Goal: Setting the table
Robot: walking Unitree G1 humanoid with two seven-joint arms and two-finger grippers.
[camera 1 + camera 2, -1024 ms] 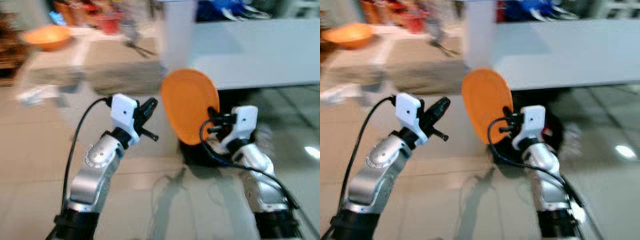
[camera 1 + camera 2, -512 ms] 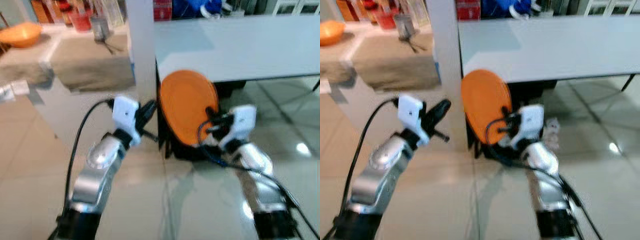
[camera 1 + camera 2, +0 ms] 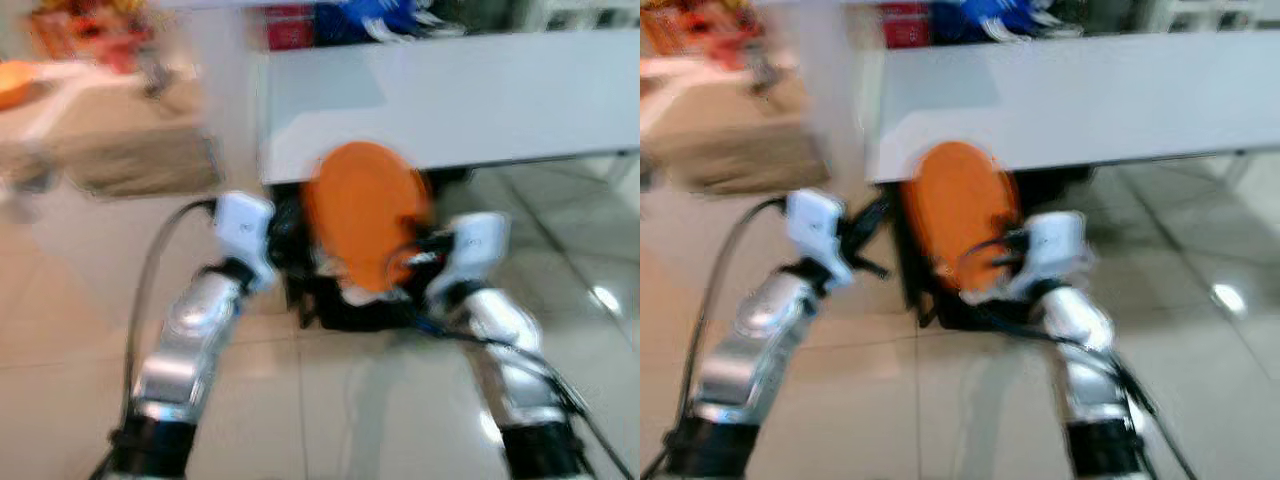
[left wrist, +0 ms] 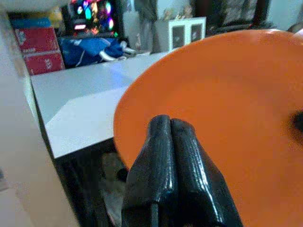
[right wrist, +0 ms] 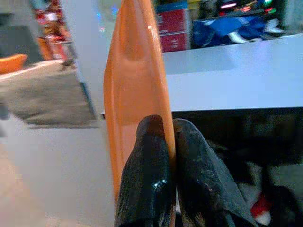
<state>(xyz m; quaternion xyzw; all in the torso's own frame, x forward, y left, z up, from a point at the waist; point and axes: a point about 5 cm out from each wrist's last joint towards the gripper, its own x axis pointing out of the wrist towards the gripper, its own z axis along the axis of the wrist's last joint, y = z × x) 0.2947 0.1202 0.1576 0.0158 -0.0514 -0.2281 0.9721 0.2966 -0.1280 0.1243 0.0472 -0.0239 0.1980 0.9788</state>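
Observation:
An orange plate (image 3: 365,212) stands upright on edge in front of me, just below the near edge of a white table (image 3: 470,90). My right gripper (image 5: 168,142) is shut on the plate's rim (image 5: 135,94), its two black fingers pinching the edge. My left gripper (image 4: 170,137) is shut with nothing between its fingers; it is held up beside the plate's face (image 4: 227,118), pointing toward the table. In the eye views the left gripper (image 3: 285,235) sits just left of the plate. The picture is blurred by motion.
A second table with a beige cloth (image 3: 130,140) stands at the left, with an orange bowl (image 3: 10,85) and red items on it. Dark things lie on the floor under the white table (image 3: 350,305). Red boxes and blue bags (image 4: 71,45) stand beyond. The floor is glossy tile.
The camera has swung, so the white table now sits more centred and nearer. The plate stays in my right gripper, and the left gripper stays beside it.

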